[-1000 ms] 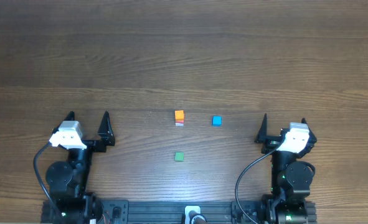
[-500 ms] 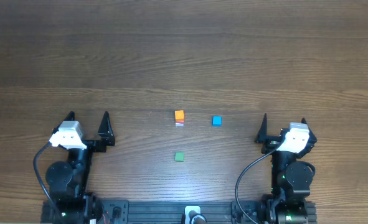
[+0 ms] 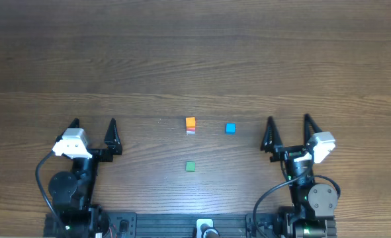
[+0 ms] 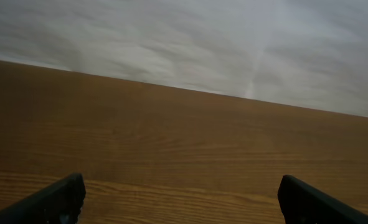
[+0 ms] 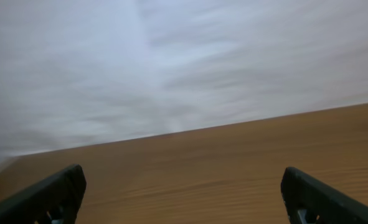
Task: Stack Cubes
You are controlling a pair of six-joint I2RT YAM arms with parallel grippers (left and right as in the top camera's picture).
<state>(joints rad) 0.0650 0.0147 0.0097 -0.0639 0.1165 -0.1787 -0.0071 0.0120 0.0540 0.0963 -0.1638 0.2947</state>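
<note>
Your stack looks hardly begun: the left gripper (image 3: pixel 93 125) and right gripper (image 3: pixel 288 122) both gape empty, with the small blue cube (image 3: pixel 230 127) near the right one and the small orange cube (image 3: pixel 190 122) and small green cube (image 3: pixel 190 166) apart between them.

Lab-like wooden tabletop (image 3: pixel 195 53), arm rig.

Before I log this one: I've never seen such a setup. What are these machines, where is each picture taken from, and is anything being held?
Two robot arms stand at one edge of a wooden table. One picture looks straight down from above; the other two come from cameras on each arm's wrist, looking past its own fingers. The left pincer and right pincer are both open, holding nothing. Between them lie three cubes, apart: an orange cube, a blue cube and a green cube.
</note>
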